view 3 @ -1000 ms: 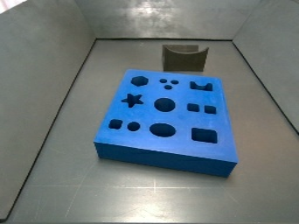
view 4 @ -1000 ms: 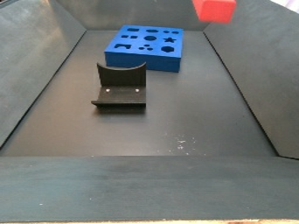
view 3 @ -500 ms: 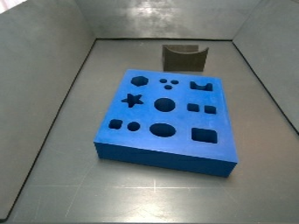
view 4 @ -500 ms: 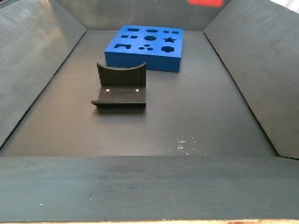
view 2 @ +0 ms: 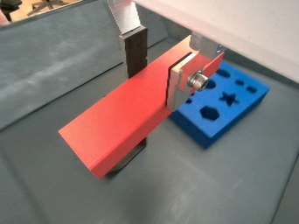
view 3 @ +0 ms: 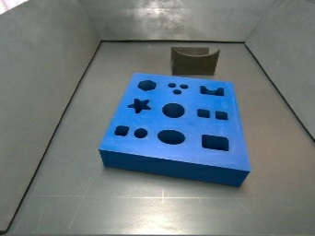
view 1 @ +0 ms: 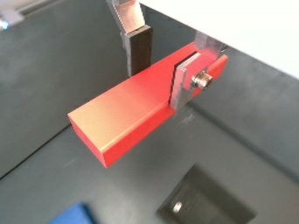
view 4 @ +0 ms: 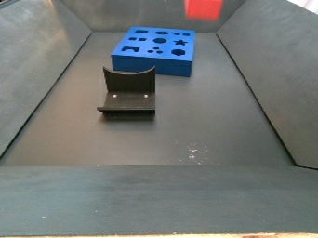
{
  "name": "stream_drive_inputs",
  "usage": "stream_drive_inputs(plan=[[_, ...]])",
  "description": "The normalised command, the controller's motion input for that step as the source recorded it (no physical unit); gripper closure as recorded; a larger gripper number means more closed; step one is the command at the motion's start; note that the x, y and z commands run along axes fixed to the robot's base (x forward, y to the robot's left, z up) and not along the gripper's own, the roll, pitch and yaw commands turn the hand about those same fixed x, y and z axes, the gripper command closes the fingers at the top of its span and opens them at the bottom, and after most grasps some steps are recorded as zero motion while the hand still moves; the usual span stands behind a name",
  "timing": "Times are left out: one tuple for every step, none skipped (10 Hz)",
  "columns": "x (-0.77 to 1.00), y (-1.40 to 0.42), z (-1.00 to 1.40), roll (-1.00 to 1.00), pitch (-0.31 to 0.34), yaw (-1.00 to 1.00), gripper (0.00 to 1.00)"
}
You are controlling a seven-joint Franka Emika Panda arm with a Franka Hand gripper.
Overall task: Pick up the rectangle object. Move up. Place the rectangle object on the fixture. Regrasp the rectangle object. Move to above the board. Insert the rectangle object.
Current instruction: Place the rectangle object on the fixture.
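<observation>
In both wrist views the gripper (view 1: pixel 162 54) pinches the rectangle object (view 1: pixel 126 116) near one end, its flat silver fingers (view 2: pixel 180 80) pressed on the two narrow side faces, so most of the bar juts free beyond the pads. The block hangs in the air, well above the floor. In a side view only a red corner (view 4: pixel 204 8) shows at the 12 o'clock edge, high above the board (view 4: pixel 156 49).

Going left to right in that side view, the fixture (view 4: pixel 128 92) sits at about 10 o'clock from the centre of the tray, the board beyond it toward 12 o'clock, and the held block over the board's right side. In the opposite side view the board (view 3: pixel 176 123) fills the middle and the fixture (view 3: pixel 194 61) stands behind it at 12 o'clock; the gripper is out of frame there.

The bar looks rigid, smooth and probably light, with crisp edges. Held off-centre, it could pivot in the pads, so a regrasp nearer its middle, across the flat faces, seems the steadier hold.
</observation>
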Motion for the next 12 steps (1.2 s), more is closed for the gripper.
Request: stream_drive_inputs(plan=[[1.00, -0.23, -0.56, -1.00, 0.061, 0.05, 1.00], [1.00, -0.20, -0.51, -1.00, 0.060, 0.04, 1.00], [1.00, -0.16, -0.42, -1.00, 0.059, 0.02, 1.00], [1.00, -0.13, -0.36, -1.00, 0.067, 0.01, 1.00], [1.00, -0.09, -0.30, -1.00, 0.091, -0.01, 1.00], [1.00, -0.07, -0.27, -1.00, 0.105, -0.03, 1.00], [1.00, -0.03, -0.21, -1.00, 0.124, -0.06, 1.00], [1.00, -0.02, -0.19, -1.00, 0.129, -0.08, 1.00], [1.00, 0.00, -0.16, -0.92, 0.120, -0.10, 1.00], [1.00, 0.02, -0.13, -0.75, 0.097, -0.12, 1.00], [1.00, 0.03, -0.12, -0.62, 0.075, -0.12, 1.00], [1.00, 0.04, -0.10, -0.49, 0.060, -0.12, 1.00]])
